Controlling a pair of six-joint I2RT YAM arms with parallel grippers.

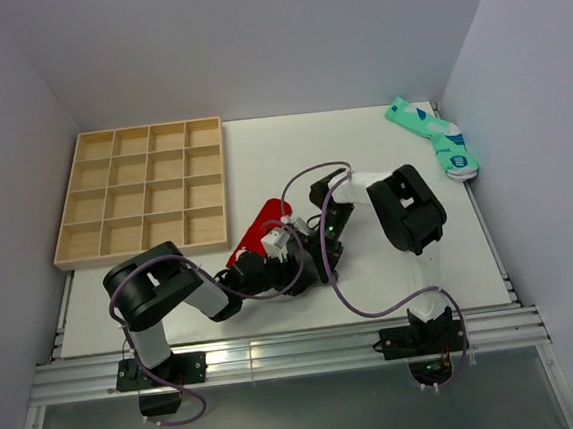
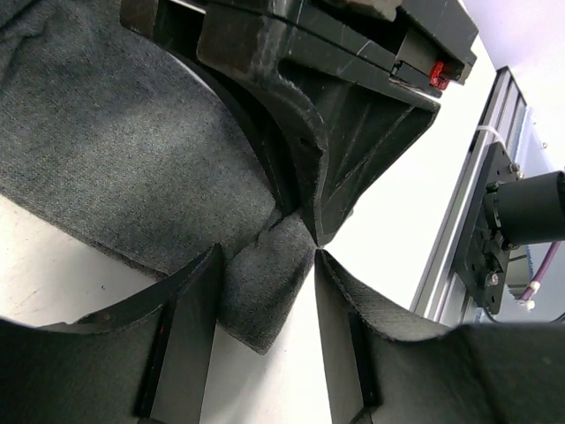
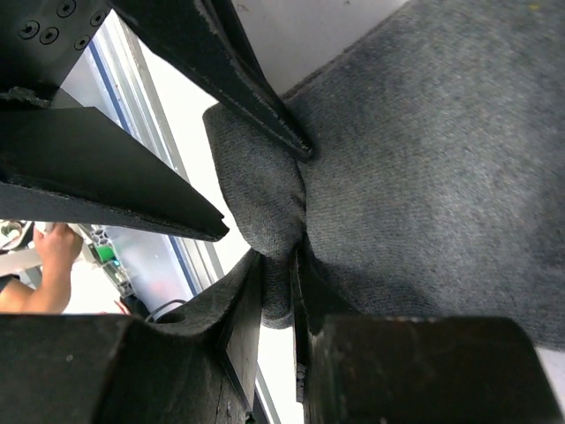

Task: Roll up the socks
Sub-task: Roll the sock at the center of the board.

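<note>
Worktop [image 1: 363, 168]: one, white, flat and smooth, with pale walls on three sides
Tray [image 1: 139, 253]: one, light wood, near square, split into sixteen compartments in four rows of four; at the worktop's far left
Arms: two, black with white segments; left arm [image 1: 162, 286] and right arm [image 1: 407, 209] bend inward so their wrists meet at mid-worktop
Mint-green socks [image 1: 435, 139]: two, lying overlapped at the far right, with a blue-and-white pattern, well apart from the arms
Red sock [image 1: 254, 239]: one, bright red, lying slantwise at mid-worktop, its near end hidden under the wrists
Grey sock [image 2: 115, 150]: one, plain dark grey, fine matte knit; spread on the worktop beneath the wrists, one corner gathered into a puckered fold
Right jaws: pressed together, pinching the puckered fold of the grey sock
Left jaws: spread, with the sock's loose corner lying between them, one finger against the fabric
</note>
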